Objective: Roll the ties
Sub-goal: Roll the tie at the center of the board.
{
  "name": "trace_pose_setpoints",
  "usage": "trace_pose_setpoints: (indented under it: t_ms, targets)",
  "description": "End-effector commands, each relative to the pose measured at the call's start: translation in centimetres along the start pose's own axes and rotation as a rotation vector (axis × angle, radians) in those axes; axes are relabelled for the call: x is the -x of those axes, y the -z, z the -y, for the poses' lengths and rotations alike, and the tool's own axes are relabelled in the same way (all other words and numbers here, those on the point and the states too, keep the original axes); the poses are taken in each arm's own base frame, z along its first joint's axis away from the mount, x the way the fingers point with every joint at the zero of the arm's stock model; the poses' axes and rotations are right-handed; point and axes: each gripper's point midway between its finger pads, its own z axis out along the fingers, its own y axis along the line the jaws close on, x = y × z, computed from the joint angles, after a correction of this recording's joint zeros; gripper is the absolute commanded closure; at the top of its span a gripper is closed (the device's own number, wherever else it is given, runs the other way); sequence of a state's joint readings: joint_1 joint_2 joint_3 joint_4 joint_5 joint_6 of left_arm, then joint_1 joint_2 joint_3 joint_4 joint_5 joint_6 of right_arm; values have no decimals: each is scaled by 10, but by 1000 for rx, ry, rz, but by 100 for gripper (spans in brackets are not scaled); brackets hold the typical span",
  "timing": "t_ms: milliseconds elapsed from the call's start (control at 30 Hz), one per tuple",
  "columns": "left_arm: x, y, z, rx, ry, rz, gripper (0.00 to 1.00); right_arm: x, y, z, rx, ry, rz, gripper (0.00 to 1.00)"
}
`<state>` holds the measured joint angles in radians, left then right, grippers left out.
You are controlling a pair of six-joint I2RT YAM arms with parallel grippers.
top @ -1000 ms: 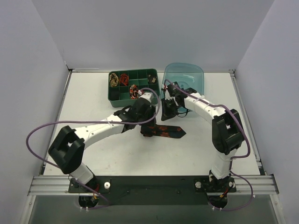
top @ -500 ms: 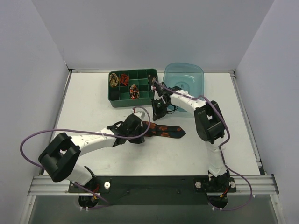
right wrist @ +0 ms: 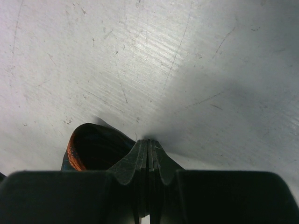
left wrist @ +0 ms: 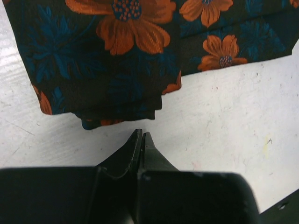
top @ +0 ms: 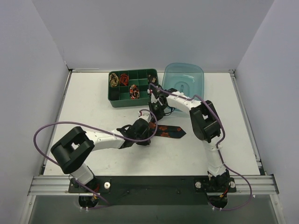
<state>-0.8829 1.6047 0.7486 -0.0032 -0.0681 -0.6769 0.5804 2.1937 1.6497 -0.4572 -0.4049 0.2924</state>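
A black tie [top: 169, 132] with orange flowers lies flat mid-table. In the left wrist view its folded end [left wrist: 117, 60] fills the top. My left gripper [left wrist: 141, 135] is shut with nothing between the fingers, its tips on the table just short of that folded edge; from above the left gripper [top: 148, 132] sits at the tie's left end. My right gripper [top: 156, 113] is just behind the tie. In its wrist view the right gripper [right wrist: 148, 142] is shut on thin fabric layers, and a loop of the tie [right wrist: 93, 147] bulges to its left.
A green compartment tray [top: 117, 100] stands at the back, holding a gold-black coil [top: 113, 79], a red coil [top: 124, 78] and a dark orange-spotted coil [top: 134, 91]. A translucent blue bin [top: 184, 77] stands to its right. Purple cables loop off both arms.
My left gripper has shut and come from near the green tray forward to the tie's left end. My right gripper has moved left and lower, still shut on the tie.
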Motion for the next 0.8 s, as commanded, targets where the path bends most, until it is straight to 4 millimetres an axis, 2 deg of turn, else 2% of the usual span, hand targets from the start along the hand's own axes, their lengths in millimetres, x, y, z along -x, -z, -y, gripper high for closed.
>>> trace_pose_setpoints:
  t_ms: [0,267,367,533,767]
  targets:
    - [24,-9,3,30,16,94,100,-20,-2,-5,9,19,-75,100]
    - [27,-24,3,40,43,124,100,-44,-5,-5,8,44,-134,100]
    - [30,-28,2,46,51,141,100,-47,-4,-5,6,50,-139,100]
    - [30,-29,-14,131,76,157,100,-47,-1,-6,5,55,-139,100]
    - [28,-31,-15,140,61,148,100,-48,3,-7,2,67,-135,100]
